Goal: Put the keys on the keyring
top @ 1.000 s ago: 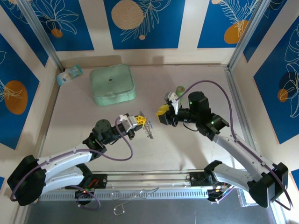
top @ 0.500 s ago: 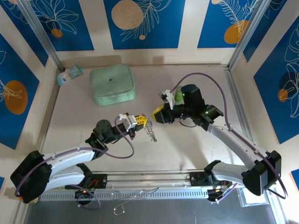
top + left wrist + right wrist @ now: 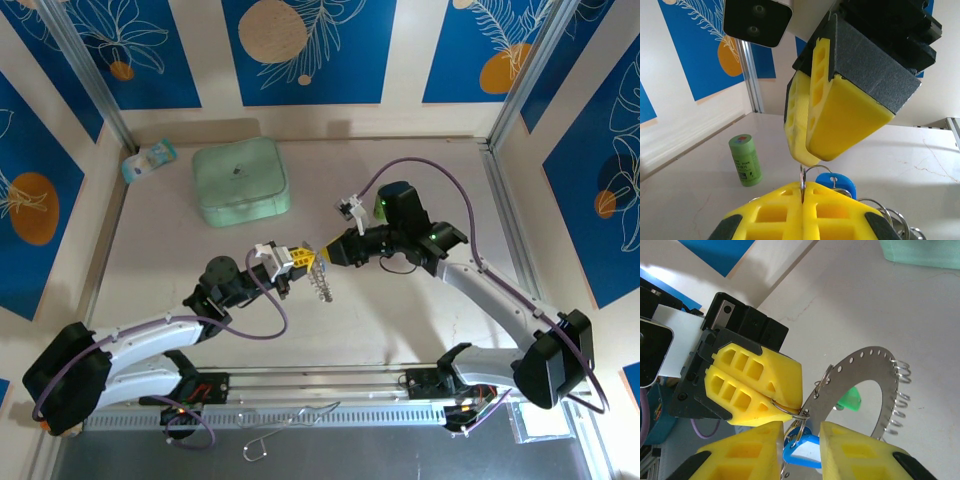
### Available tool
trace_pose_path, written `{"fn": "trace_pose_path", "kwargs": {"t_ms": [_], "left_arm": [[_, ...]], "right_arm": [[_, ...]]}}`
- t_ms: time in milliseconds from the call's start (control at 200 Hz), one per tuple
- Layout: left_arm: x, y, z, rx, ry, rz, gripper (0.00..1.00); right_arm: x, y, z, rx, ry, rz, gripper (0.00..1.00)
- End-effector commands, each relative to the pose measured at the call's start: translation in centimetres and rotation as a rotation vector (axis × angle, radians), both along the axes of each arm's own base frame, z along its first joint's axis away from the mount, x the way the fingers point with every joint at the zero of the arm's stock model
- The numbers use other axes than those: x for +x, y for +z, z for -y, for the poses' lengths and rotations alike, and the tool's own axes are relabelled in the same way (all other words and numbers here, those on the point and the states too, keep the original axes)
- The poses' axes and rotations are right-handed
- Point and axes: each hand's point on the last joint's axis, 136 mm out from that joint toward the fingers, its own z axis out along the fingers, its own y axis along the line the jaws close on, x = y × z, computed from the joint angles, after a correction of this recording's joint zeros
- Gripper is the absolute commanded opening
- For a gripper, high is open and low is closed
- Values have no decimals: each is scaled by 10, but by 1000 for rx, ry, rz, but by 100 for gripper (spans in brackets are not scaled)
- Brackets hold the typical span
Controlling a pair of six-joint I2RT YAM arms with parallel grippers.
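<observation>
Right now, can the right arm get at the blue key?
Likely yes: the blue key hangs between the right fingers, nothing blocking, while the left fingers hold the keyring; a pinch I cannot confirm.

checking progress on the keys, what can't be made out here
Top external: the keyring is too small to tell what hangs on it.
Right wrist: the blue key shows no shaft, sunk inside the right gripper; whether that pinches it is unclear.
Right wrist: the green key is mostly behind the keyring plate.
Left wrist: the left gripper, shut on the keyring's wire, covers most of the blue key.
</observation>
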Motion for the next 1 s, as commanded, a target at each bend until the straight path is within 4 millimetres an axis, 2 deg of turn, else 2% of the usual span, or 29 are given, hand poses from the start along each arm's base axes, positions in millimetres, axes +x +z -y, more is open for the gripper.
{"fn": "trace_pose_path", "kwargs": {"t_ms": [0,220,385,605,695,815,855,995], "left_arm": [[2,22,-2,-60,3,57,0],[1,23,-1,-63,2,58,0],[0,31,-1,-81,-10,63,0],[-8,47,-1,-165,-50,90,0],[-10,47,2,-170,-70,89,0],[-9,47,2,-174,-67,95,0],[-8,45,2,-169,-62,93,0],[-5,35,1,-148,-49,78,0]], "right_arm": [[-6,9,-6,21,35,-25,24],[-7,6,-5,17,36,-35,11],[-2,1,-3,19,18,-50,0],[-2,-11,-5,32,29,-107,0],[-5,-15,-9,39,43,-127,0],[-8,-15,-8,36,53,-131,7],[-7,-13,-6,34,49,-119,14],[1,8,10,60,7,19,31]]}}
